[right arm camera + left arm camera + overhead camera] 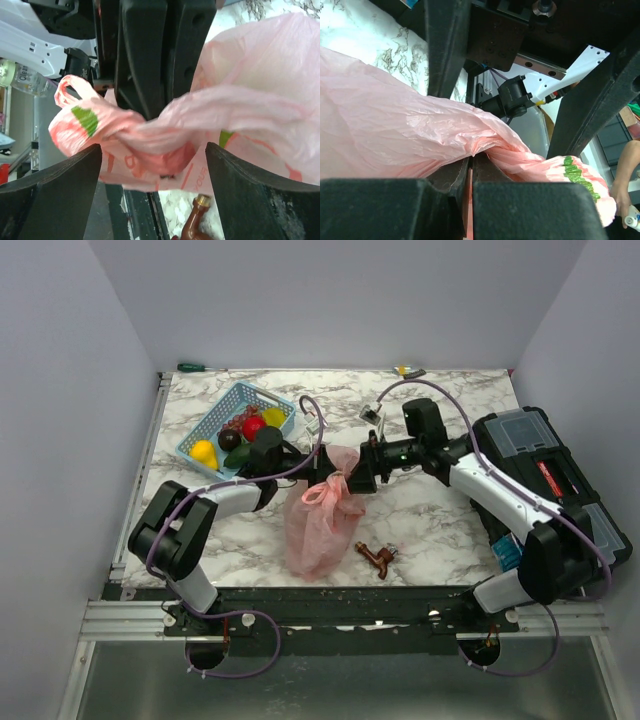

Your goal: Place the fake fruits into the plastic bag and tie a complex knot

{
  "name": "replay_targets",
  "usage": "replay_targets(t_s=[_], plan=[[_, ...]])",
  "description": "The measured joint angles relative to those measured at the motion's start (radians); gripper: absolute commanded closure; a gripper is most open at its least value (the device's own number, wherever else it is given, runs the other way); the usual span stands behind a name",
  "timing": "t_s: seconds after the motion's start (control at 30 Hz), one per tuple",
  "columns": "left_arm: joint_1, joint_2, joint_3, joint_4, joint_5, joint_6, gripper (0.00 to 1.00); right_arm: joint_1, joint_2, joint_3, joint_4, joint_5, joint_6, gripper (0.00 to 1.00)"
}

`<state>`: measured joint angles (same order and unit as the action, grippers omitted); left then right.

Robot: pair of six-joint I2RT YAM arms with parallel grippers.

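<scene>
The pink plastic bag (318, 525) lies on the marble table, its handles twisted into a knot (331, 490). My left gripper (316, 473) is shut on a fold of the bag (395, 130), the plastic pinched between its fingers at the left gripper (470, 167). My right gripper (358, 478) faces it from the right, open, with the twisted bunch (160, 135) lying between its fingers (240, 175) and touching neither. Fake fruits sit in the blue basket (215, 415): a yellow one (204, 453), a red one (254, 427) and a dark one (229, 439). What is inside the bag is hidden.
A brown pipe fitting (377, 557) lies just right of the bag near the front edge; it also shows below the knot in the right wrist view, pipe fitting (195, 222). A black toolbox (545, 465) fills the right side. A green screwdriver (192, 367) rests at the back edge.
</scene>
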<state>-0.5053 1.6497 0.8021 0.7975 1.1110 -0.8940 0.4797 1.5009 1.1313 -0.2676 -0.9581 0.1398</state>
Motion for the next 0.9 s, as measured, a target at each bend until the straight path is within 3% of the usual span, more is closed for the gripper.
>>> replay_targets(t_s=[0.33, 0.63, 0.8, 0.9], plan=[[0.006, 0.01, -0.008, 0.085, 0.0, -0.07, 1.0, -0.019, -0.06, -0.057, -0.061, 0.003, -0.017, 0.15], [-0.029, 0.068, -0.011, 0.217, -0.008, -0.203, 1.0, 0.006, 0.028, -0.071, 0.155, -0.047, 0.168, 0.14], [-0.06, 0.111, -0.011, 0.264, -0.013, -0.257, 1.0, 0.033, 0.044, -0.07, 0.22, -0.048, 0.215, 0.07], [-0.057, 0.114, -0.011, 0.278, -0.018, -0.269, 1.0, 0.031, 0.043, -0.052, 0.169, -0.037, 0.171, 0.01]])
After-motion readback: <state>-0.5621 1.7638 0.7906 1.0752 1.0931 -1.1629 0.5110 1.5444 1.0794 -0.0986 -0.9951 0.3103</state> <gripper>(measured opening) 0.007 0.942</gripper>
